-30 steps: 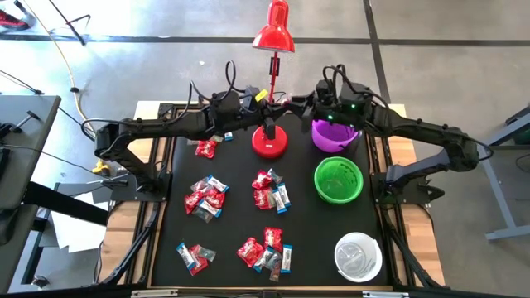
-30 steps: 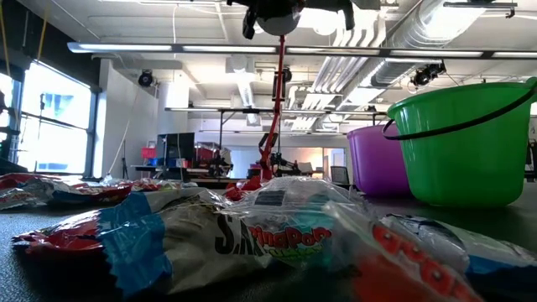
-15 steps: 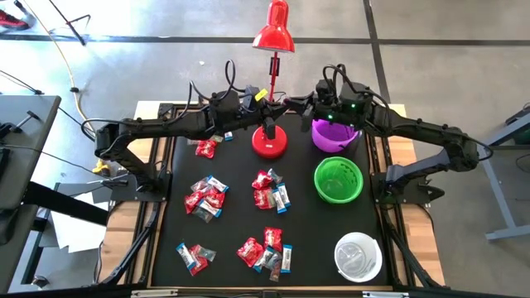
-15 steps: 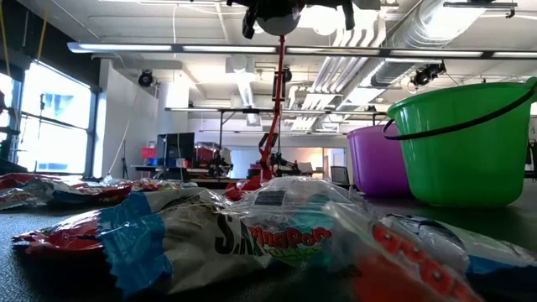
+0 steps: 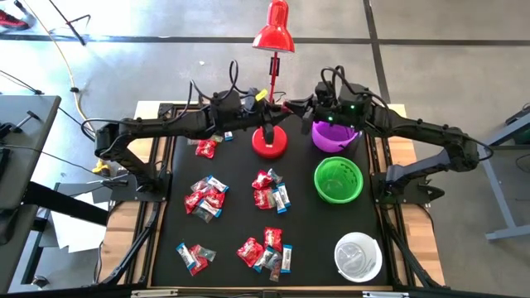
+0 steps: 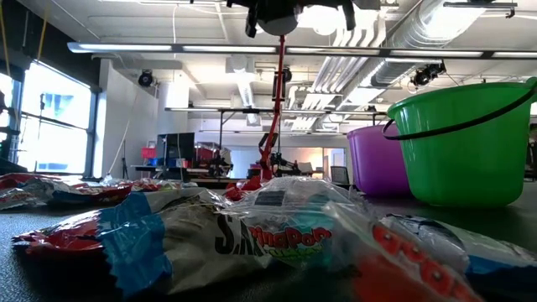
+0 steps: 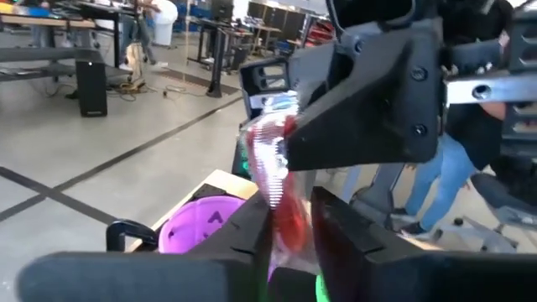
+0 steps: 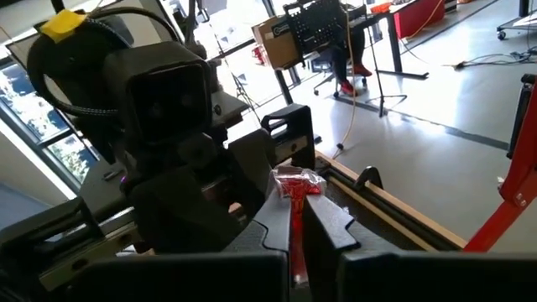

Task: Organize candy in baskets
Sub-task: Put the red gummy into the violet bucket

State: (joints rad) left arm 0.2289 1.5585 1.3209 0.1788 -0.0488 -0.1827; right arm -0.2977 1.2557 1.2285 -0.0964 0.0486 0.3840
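Note:
Both grippers meet high above the red lamp's base (image 5: 269, 142), at the table's far side. Between them is one candy (image 7: 284, 168) in a red and clear wrapper. My right gripper (image 8: 295, 222) is shut on it. My left gripper (image 7: 291, 231) faces it, open, with a finger on either side of the candy's lower end. Other candy lies in several small heaps on the black mat (image 5: 205, 197) (image 5: 265, 250). The purple basket (image 5: 334, 136), green basket (image 5: 338, 180) and white basket (image 5: 358, 255) stand along the right side. My right gripper pinches the candy's red wrapper end (image 8: 294, 197) between its two fingers, coming level from the table's right side. The candy is lifted clear, high above the mat, and its other end reaches between my left gripper's fingers.
A red desk lamp has its base (image 5: 269, 142) right below the grippers, its stem (image 6: 273, 109) between them and its head (image 5: 275, 33) beyond the table's far edge. The purple basket (image 7: 205, 226) stands under my right arm. Bare mat lies between the candy heaps.
My right gripper has come a little toward the table's left, up against my left gripper. The candy heaps and the baskets have stayed where they were.

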